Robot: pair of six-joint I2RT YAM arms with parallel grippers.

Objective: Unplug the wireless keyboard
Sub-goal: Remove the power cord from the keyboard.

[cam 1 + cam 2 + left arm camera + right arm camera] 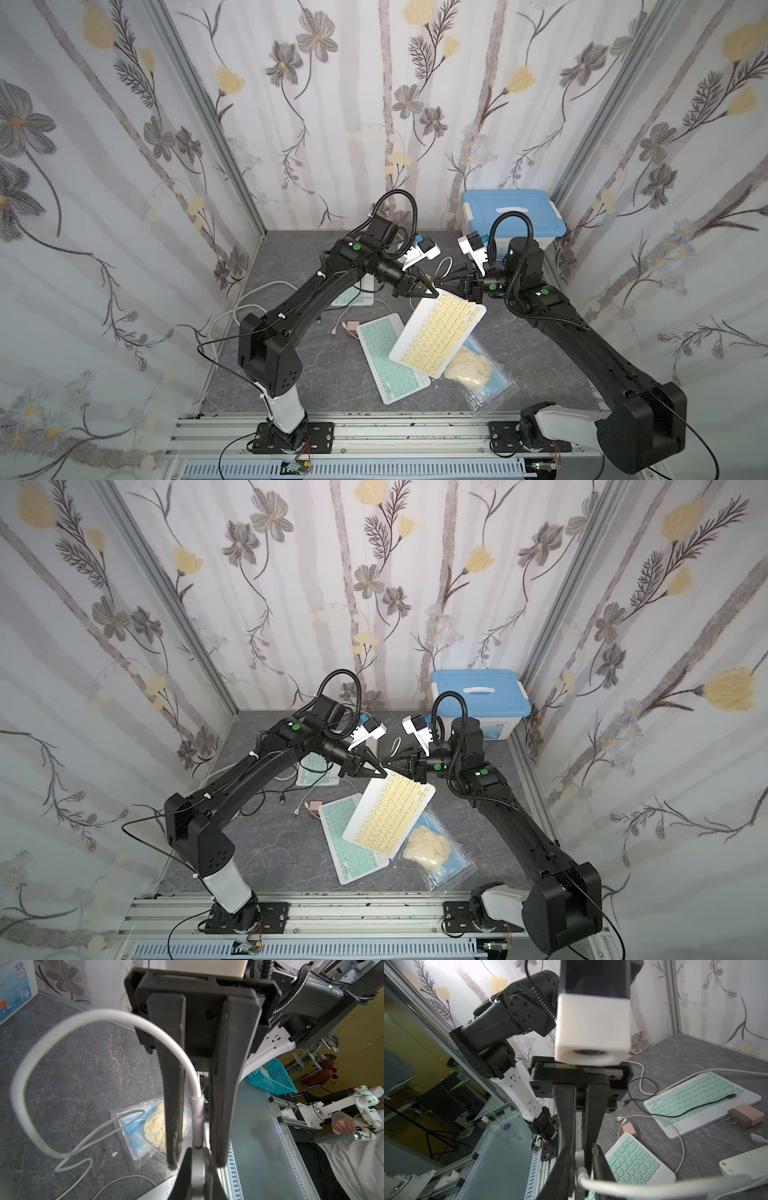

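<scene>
In both top views: wireless keyboard (436, 336) is held tilted off the surface (332, 374), raised corner clamped in left pincer (432, 291). Right pincer (446, 285) is seen tip-to-tip w/ it.

Left wrist: right jaws are seen apart, straddling white plug (197, 1118), narrow gaps both sides.

Right wrist: cable (654, 1186) is seen looping away.

Plug body, not cable, should be pinched & drawn straight out.

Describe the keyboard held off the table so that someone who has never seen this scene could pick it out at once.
Start at the grey marbled table. Over its middle, the left gripper holds a white keyboard by one corner, tilted above a mint-green keyboard. It alone has yellow keys; that one and another mint-green keyboard farther back lie flat.
</scene>
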